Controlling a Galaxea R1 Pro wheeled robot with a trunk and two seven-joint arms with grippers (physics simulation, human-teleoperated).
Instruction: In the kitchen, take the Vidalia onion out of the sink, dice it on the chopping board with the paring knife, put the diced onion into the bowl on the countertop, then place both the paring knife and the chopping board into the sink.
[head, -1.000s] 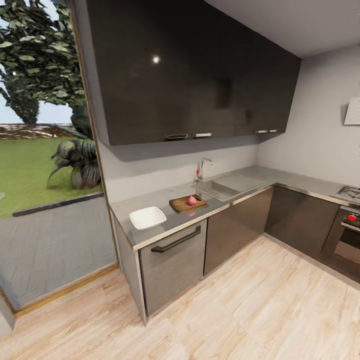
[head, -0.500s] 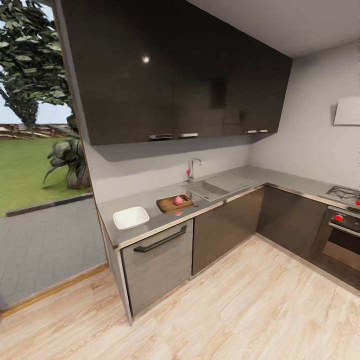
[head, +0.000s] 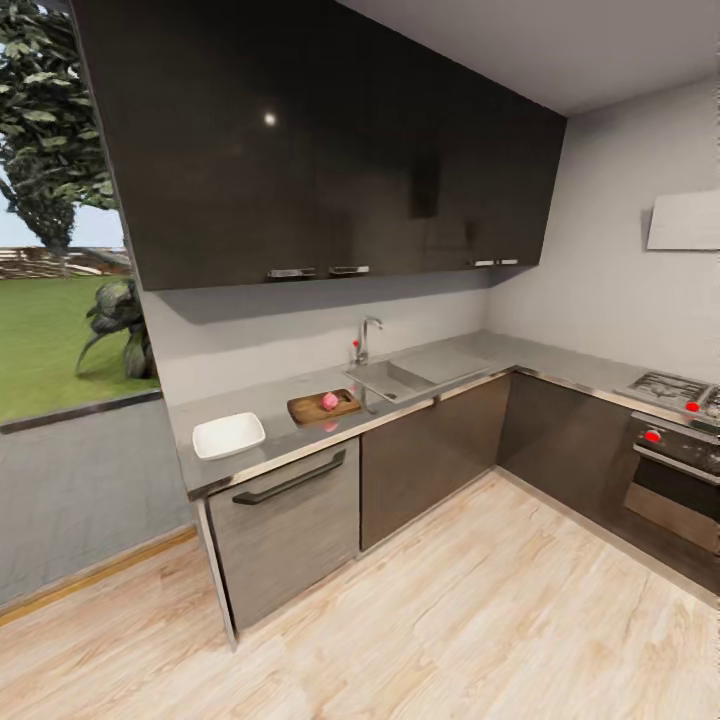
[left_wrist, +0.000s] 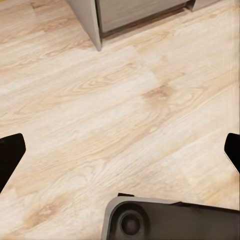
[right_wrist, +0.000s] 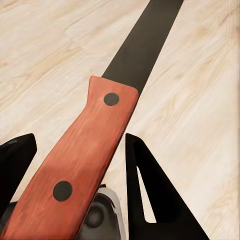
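In the head view, a small pinkish onion sits on the dark brown chopping board, on the grey countertop across the room. The white bowl stands left of the board, and the sink with its chrome tap lies to the board's right. My right gripper is shut on the paring knife; the reddish-brown handle lies between the fingers and the dark blade points out over the wooden floor. My left gripper is open over the floor, holding nothing.
Dark cabinets run under the worktop and turn the corner to a hob and oven on the right. Dark wall cupboards hang above. A glass wall is at left. Light wood floor lies between me and the counter.
The whole head view has shifted: counter, bowl, board and sink sit further left in the picture and more of the hob shows. The things on the counter have not moved.
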